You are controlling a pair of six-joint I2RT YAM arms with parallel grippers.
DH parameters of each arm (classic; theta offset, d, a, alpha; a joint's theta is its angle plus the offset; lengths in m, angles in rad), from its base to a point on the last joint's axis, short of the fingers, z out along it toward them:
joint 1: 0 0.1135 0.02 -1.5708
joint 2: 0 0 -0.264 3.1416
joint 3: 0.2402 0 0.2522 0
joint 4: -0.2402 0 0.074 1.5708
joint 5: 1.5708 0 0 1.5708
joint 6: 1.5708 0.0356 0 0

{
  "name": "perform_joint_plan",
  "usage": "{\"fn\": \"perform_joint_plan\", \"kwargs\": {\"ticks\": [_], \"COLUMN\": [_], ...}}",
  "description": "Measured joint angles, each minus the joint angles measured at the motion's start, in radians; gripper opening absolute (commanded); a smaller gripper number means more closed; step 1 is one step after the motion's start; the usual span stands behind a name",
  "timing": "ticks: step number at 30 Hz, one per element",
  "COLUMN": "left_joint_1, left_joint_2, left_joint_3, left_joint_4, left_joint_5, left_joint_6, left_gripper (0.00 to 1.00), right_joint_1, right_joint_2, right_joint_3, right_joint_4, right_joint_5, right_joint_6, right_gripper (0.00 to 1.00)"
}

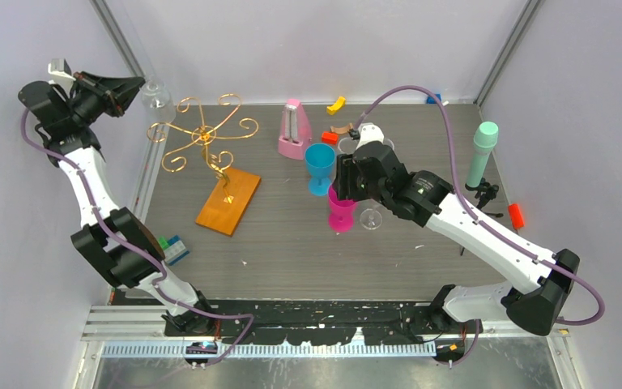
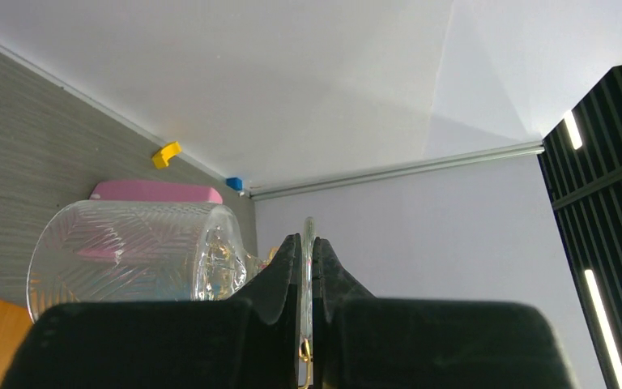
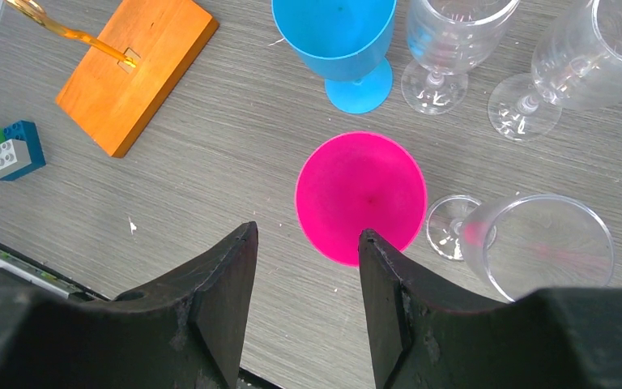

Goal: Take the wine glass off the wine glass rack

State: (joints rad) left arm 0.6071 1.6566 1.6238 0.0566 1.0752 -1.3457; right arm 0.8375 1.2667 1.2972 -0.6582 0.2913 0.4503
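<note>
A clear wine glass (image 1: 155, 97) with a cut pattern hangs on its side at the far left, up by the back wall. My left gripper (image 1: 134, 89) is shut on the thin disc of its foot (image 2: 308, 231); the bowl (image 2: 129, 255) shows to the left of the fingers. The gold wire wine glass rack (image 1: 202, 134) on its orange-brown base (image 1: 228, 201) stands just right of the glass. A bit of gold wire (image 2: 304, 350) shows low between the fingers, so I cannot tell whether the glass is free of the rack. My right gripper (image 1: 342, 182) is open above a pink cup (image 3: 360, 197).
A pink metronome (image 1: 295, 130), a blue cup (image 1: 319, 166) and several clear glasses (image 3: 453, 40) stand mid-table. A green cylinder (image 1: 481, 154) and a red block (image 1: 517, 215) sit at the right. Toy bricks (image 1: 174, 247) lie near the left arm.
</note>
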Motion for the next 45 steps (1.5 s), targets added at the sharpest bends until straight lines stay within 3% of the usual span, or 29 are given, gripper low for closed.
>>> {"fn": "perform_joint_plan", "kwargs": {"ticks": [18,25,33,38,45], "left_joint_1": [0.0,-0.013,-0.064,-0.096,-0.108], "left_joint_2": [-0.04,-0.134,-0.277,-0.365,-0.455], "left_joint_3": [0.045,0.028,-0.066,-0.15,-0.311], "left_joint_4": [0.146,0.189,0.224,0.237,0.404], "left_joint_5": [-0.055,-0.09,-0.143,-0.177,-0.208], "left_joint_6": [-0.267,-0.355,-0.46,-0.525,-0.679], "left_gripper": [0.0,0.0,0.0,0.0,0.0], "right_joint_1": [0.0,0.0,0.0,0.0,0.001], "right_joint_2": [0.001,0.004,0.01,0.047,0.19], "right_joint_3": [0.0,0.0,-0.018,-0.046,-0.057], "right_joint_4": [0.071,0.154,0.423,0.683,1.029], "right_joint_5": [-0.072,-0.136,-0.269,-0.341,-0.41], "right_joint_6": [0.055,0.117,0.232,0.362,0.553], "right_gripper": [0.58,0.71,0.74,0.76,0.78]}}
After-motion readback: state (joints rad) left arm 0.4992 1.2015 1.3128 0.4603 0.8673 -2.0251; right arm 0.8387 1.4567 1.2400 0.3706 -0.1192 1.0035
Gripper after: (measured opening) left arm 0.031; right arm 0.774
